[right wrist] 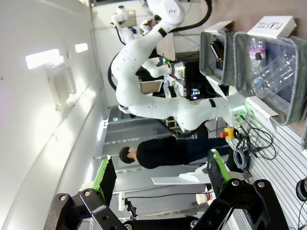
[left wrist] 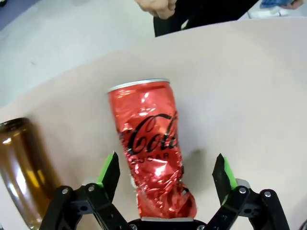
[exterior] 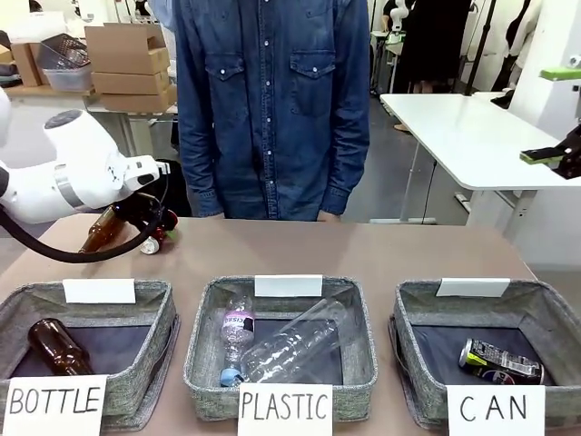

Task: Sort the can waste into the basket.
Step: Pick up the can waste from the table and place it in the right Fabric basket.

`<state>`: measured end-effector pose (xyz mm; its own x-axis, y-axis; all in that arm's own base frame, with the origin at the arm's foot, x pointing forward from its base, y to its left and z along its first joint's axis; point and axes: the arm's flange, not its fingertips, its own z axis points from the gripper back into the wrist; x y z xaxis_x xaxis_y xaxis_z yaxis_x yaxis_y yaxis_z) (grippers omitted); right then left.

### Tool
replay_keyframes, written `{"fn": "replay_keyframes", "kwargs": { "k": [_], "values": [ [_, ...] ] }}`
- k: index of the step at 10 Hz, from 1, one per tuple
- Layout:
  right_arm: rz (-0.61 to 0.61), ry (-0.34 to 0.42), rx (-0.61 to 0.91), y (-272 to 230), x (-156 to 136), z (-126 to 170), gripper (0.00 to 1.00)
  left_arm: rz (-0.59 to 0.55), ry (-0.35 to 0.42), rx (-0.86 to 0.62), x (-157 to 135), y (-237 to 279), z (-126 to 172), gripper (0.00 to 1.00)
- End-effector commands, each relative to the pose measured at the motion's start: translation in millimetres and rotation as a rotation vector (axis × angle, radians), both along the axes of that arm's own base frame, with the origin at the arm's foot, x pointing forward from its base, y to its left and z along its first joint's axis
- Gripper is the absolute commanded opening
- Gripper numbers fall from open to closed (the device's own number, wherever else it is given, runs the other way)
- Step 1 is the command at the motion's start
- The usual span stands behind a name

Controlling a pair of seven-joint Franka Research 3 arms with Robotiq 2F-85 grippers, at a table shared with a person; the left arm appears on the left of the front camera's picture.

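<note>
A dented red can [left wrist: 151,148] with a silver top lies on the brown table, between the fingers of my open left gripper [left wrist: 168,162], which do not touch it. From the front, that left gripper [exterior: 150,216] is low over the table's far left, with the red can [exterior: 154,240] partly hidden under it. A dark printed can [exterior: 499,361] lies inside the grey basket [exterior: 545,304] signed "CAN" at the front right. My right gripper [exterior: 543,155] hangs high off the table's right side, and my right gripper [right wrist: 160,163] is open with nothing in it.
A brown glass bottle [left wrist: 19,167] lies right beside the red can. Baskets signed "BOTTLE" [exterior: 154,300] and "PLASTIC" [exterior: 204,318] stand at the front left and centre. A person in a denim shirt [exterior: 272,100] stands at the far edge, one hand [left wrist: 156,7] close to the table.
</note>
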<state>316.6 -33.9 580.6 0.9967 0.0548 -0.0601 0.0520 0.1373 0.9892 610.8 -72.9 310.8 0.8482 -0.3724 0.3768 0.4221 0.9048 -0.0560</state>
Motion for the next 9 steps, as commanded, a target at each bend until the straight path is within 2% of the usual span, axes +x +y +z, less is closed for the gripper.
{"fn": "replay_keyframes", "kwargs": {
  "k": [1,2,3,4,5,7,8,9],
  "values": [
    [0.013,-0.019,-0.001,-3.1,-0.5,0.6,1.0,0.007,0.017,0.025,10.0,-1.2,-2.3,1.0],
    [0.013,-0.019,-0.001,-3.1,-0.5,0.6,1.0,0.032,0.016,0.065,11.3,-2.3,-5.7,0.65],
    [0.013,-0.019,-0.001,-3.1,-0.5,0.6,1.0,0.027,0.021,0.059,10.8,-2.8,-7.3,0.4],
    [0.013,-0.019,-0.001,-3.1,-0.5,0.6,1.0,0.035,0.011,0.064,9.2,-2.8,-6.9,0.05],
    [0.013,-0.019,-0.001,-3.1,-0.5,0.6,1.0,0.037,0.004,0.073,6.9,-2.4,-5.8,0.0],
    [0.013,-0.019,-0.001,-3.1,-0.5,0.6,1.0,0.029,-0.004,0.082,-2.9,-3.8,-0.4,0.0],
    [0.013,-0.019,-0.001,-3.1,-0.5,0.6,1.0,0.012,0.0,0.073,-10.3,-4.3,3.4,0.04],
    [0.013,-0.019,-0.001,-3.1,-0.5,0.6,1.0,-0.014,0.007,0.058,-21.4,-6.2,7.6,0.0]
  ]
}}
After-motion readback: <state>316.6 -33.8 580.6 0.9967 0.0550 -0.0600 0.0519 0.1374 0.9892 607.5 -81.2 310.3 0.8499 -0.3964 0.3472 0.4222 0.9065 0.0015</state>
